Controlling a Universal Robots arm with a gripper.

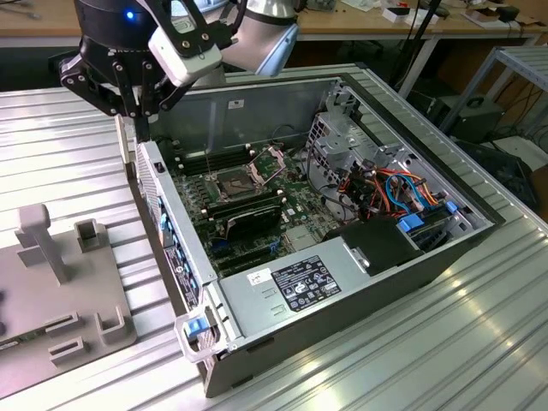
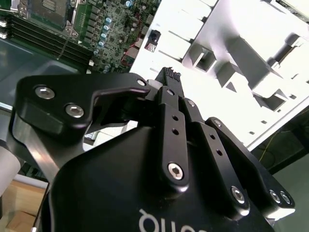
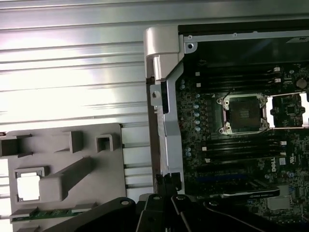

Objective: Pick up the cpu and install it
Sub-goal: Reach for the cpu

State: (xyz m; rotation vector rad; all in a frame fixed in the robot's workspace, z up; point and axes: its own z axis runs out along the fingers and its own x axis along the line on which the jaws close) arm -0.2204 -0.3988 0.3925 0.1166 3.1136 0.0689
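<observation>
1. We judge the pick-up not yet begun. The cpu lies flat, bright top up, in a square pocket of the grey tray, outside the case.
2. The gripper hangs over the case wall, between tray and board and well apart from the cpu. Its fingers are together, and we see nothing held between them.
3. The socket stands open with its frame swung back. Its bed looks bare to us, so nothing is installed.
4. As we read it, the pick calls for the fingers to part wider than the chip and to stand square over the pocket. The pocket walls sit close around the cpu, so we would want a level grip on two opposite edges.
5. Seating it would call for the chip held flat and lined up with the socket, since a tilted drop could harm the contacts.
</observation>
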